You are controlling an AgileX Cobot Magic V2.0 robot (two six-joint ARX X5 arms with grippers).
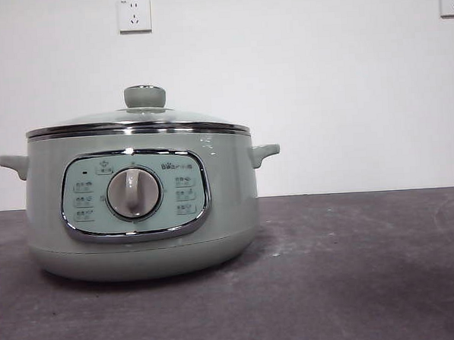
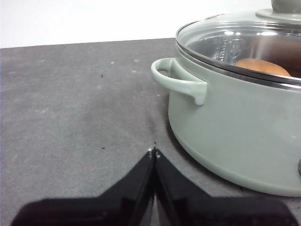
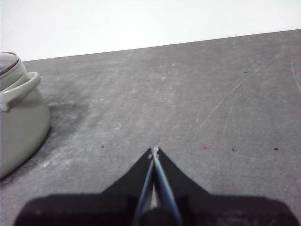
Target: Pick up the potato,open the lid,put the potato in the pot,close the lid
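The pot (image 1: 142, 212) stood on the dark grey table (image 1: 354, 277) with its lid (image 1: 137, 117) seated flat on the chrome rim, the pale green knob (image 1: 145, 96) upright at the centre. On the side facing the front camera sat the chrome-framed button panel (image 1: 135, 195) with its round dial (image 1: 134, 193) in the middle, and a small handle stuck out at each side of the pot. The potato (image 2: 262, 67) lay inside the pot under the glass, showing through the lid as an orange-brown curve in the left wrist view. The left gripper (image 2: 154, 151) hung low over the bare table with its two black jaws pressed together, tips meeting and nothing between them; the pot stood just ahead of it and off to one side, its nearer handle (image 2: 176, 80) close to the gripper but not touching it. The right gripper (image 3: 154, 150) also had its jaws together and empty, resting low over open table, with the pot well off to its side so that only the other handle (image 3: 21, 89) and a strip of the pot wall showed at the edge of its view. Neither gripper appeared in the front view. Behind the table rose a white wall (image 1: 298, 82) with two outlets (image 1: 133, 14) high up.
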